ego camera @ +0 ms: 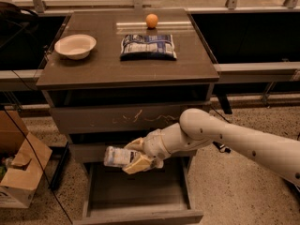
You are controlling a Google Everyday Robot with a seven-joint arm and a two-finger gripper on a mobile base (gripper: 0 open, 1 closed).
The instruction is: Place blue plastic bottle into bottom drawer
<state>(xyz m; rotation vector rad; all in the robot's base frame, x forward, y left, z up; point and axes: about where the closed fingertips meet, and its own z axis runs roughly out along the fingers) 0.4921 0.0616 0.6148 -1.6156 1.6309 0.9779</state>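
One deep grey bottom drawer (136, 196) stands pulled open nearest. Above it, one small clear-whitish plastic bottle (114, 156) lies sideways, clamped by the tan two-finger gripper (130, 157) and sticking out to its left. Farther off on the tabletop sit one white bowl (75, 46), one blue-and-white snack bag (148, 46) and one orange (151, 20).

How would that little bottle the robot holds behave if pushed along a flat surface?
The bottle, gripped sideways by the end effector over the open bottom drawer, looks round-bodied, so it would probably roll. It seems to be small, clear plastic, so it is likely light and unlikely to break.
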